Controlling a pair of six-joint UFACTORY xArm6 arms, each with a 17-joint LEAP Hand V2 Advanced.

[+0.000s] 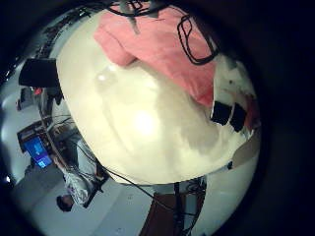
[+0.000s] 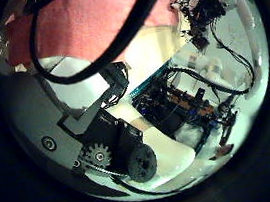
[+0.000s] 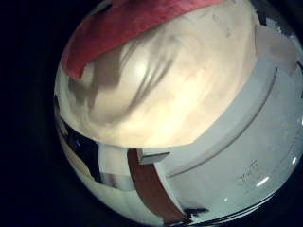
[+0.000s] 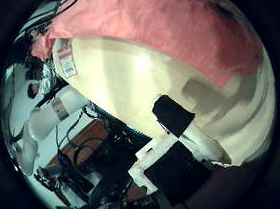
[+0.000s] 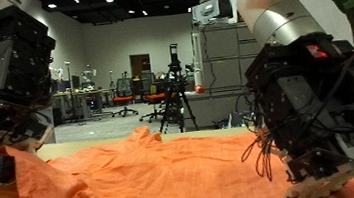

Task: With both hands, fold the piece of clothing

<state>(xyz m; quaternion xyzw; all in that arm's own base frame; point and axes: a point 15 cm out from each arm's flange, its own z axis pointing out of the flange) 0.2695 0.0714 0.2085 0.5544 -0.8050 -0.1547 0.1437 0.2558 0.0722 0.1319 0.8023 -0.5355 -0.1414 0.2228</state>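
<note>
An orange garment (image 5: 171, 165) lies spread and rumpled across the pale table (image 5: 96, 143). My left hand (image 5: 3, 99) hangs over one end of it, its lowest parts close to the cloth's edge. My right hand (image 5: 321, 123) hangs over the other end, fingers relaxed and holding nothing. The garment's end at my left hand is raised off the table (image 1: 138, 128), with black fingertips (image 1: 228, 113) over its border. In the right palm views the garment (image 4: 158, 26) lies beyond a finger (image 4: 174, 113), and finger shadows fall on bare table (image 3: 161, 85).
A white label (image 4: 65, 56) shows on the table by its edge. The table's rim (image 1: 148, 180) drops off to the floor close by. Behind the table stand a tripod (image 5: 176, 89) and office chairs.
</note>
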